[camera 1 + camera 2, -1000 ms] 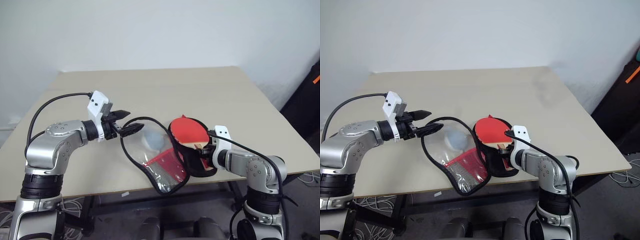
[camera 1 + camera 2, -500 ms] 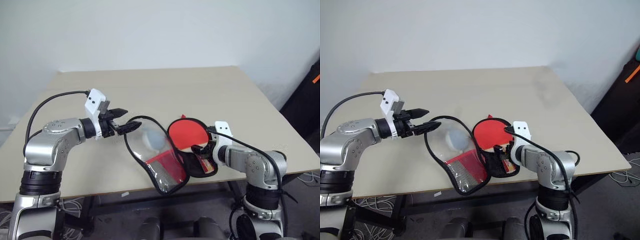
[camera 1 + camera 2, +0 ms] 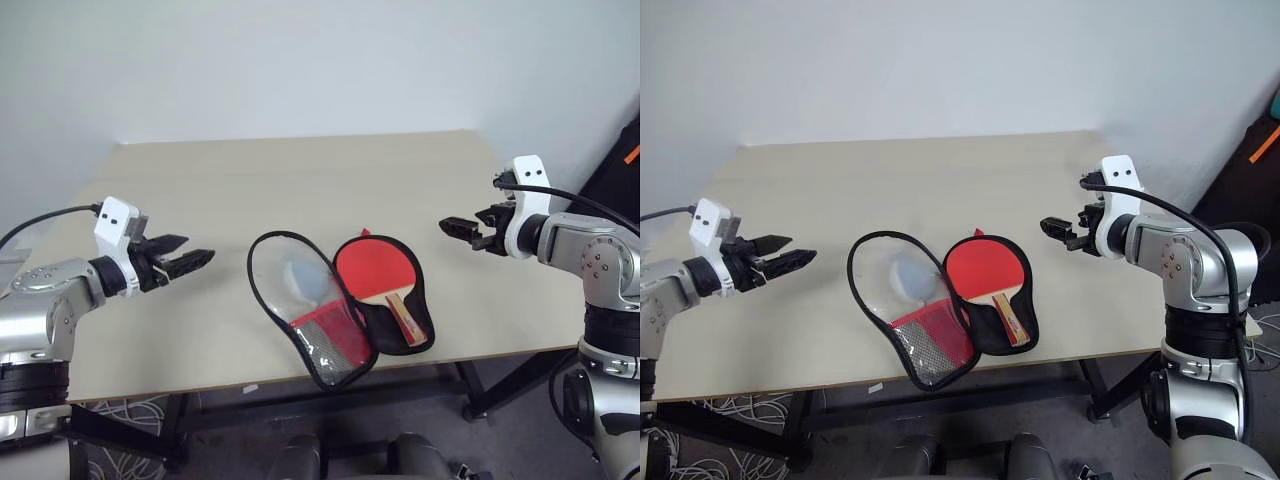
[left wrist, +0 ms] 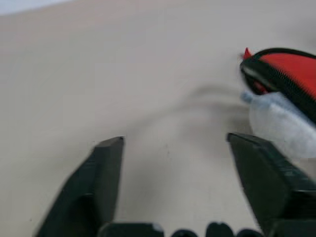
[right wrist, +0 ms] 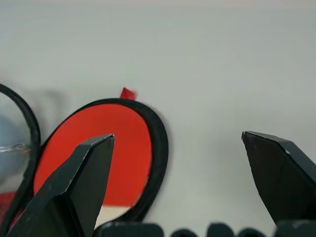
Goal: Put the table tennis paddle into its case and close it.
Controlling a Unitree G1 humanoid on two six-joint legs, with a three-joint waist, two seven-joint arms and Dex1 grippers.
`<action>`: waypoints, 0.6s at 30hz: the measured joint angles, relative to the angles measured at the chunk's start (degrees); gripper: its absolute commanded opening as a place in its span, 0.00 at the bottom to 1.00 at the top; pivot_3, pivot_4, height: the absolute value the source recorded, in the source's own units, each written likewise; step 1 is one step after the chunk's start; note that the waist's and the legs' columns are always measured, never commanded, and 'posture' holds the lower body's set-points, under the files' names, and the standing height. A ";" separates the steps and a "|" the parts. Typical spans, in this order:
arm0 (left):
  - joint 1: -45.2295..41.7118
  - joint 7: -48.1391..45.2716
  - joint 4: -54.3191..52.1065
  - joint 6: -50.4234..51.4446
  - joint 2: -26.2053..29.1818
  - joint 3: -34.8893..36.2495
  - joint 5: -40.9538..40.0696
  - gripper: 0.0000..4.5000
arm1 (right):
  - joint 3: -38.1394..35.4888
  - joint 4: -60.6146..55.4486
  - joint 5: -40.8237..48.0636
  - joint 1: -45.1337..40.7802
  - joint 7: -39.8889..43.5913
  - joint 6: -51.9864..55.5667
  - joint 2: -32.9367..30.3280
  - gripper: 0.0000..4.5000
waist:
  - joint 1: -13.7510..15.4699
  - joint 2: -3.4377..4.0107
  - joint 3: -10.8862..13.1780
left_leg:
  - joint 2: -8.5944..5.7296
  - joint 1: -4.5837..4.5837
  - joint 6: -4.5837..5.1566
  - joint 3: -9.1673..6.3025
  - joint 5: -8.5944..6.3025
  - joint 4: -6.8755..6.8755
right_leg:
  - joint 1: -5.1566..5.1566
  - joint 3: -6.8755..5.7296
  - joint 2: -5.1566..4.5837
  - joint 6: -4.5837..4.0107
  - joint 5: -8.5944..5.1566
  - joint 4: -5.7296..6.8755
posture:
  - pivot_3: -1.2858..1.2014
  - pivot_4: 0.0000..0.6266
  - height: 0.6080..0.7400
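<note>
The table tennis paddle now lies released in the open case, both grippers, left and right, withdrawn with jaws wide, leaving only closing.

Bare table surrounds the open case on all sides but the front.

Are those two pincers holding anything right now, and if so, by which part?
Nothing is held. The left pincer and right pincer both hang open above the table, apart from the open case, where the paddle lies.
</note>
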 measured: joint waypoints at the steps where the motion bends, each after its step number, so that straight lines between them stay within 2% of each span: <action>1: 0.57 0.33 -0.22 -0.04 -0.80 -0.06 0.00 0.46 | 0.48 0.48 0.01 -0.09 0.16 -0.43 0.00 1.00 | 0.00 0.00 0.00 | 0.00 0.00 0.00 0.00 0.00 0.01 | 0.00 0.00 0.00 0.00 0.00 0.01 | 0.52 0.00 0.68; 6: 1.74 2.11 -2.82 0.64 -4.89 -0.85 -0.23 0.05 | 1.65 2.31 -0.07 -0.15 0.81 -3.03 -0.11 1.00 | 0.06 -0.01 -0.01 | -0.01 -0.01 0.00 -0.01 0.00 0.04 | 0.01 0.00 0.00 -0.02 0.02 0.02 | 0.52 0.00 0.68; 7: 1.78 2.25 -3.84 1.11 -5.53 -1.19 -0.35 0.01 | 1.95 2.67 -0.11 -0.15 0.98 -3.49 -0.19 1.00 | 0.04 -0.01 -0.01 | -0.01 -0.01 0.00 -0.01 0.00 0.04 | 0.01 0.00 0.01 -0.06 0.05 0.02 | 0.52 0.00 0.68; 13: 1.00 2.96 -11.27 5.59 -10.94 -5.00 -2.96 0.01 | 2.94 4.24 -0.44 -0.26 1.12 -4.85 -0.17 1.00 | 0.04 -0.02 -0.01 | -0.01 -0.01 0.00 -0.02 0.00 0.06 | 0.02 0.00 0.02 -0.14 0.10 0.03 | 0.52 0.00 0.68; 18: -3.95 5.78 -12.76 8.11 -16.49 -7.76 -3.27 0.01 | 2.91 4.99 -0.45 -0.42 0.07 -5.15 0.33 1.00 | 0.18 -0.01 -0.01 | -0.08 -0.01 0.02 -0.05 0.01 0.15 | 0.12 -0.01 0.00 -0.13 0.09 0.03 | 0.52 0.00 0.68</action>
